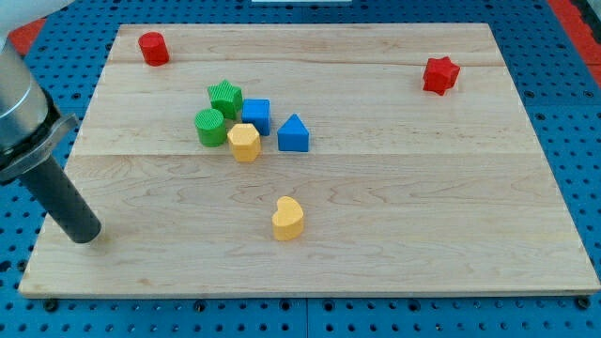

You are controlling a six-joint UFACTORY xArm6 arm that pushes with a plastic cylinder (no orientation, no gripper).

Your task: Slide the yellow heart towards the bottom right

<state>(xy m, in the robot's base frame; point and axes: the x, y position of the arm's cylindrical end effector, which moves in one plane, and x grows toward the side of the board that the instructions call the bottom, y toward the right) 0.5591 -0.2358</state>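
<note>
The yellow heart (288, 218) lies on the wooden board (423, 207), below the view's middle, apart from the other blocks. My tip (84, 235) rests on the board near its left edge, far to the left of the heart and slightly lower. The dark rod slants up to the view's upper left.
A cluster sits above the heart: green star (225, 98), green cylinder (210, 127), blue cube (255, 115), yellow hexagon (244, 142), blue triangle (293, 133). A red cylinder (154, 48) is at the top left, a red star (439, 75) at the top right.
</note>
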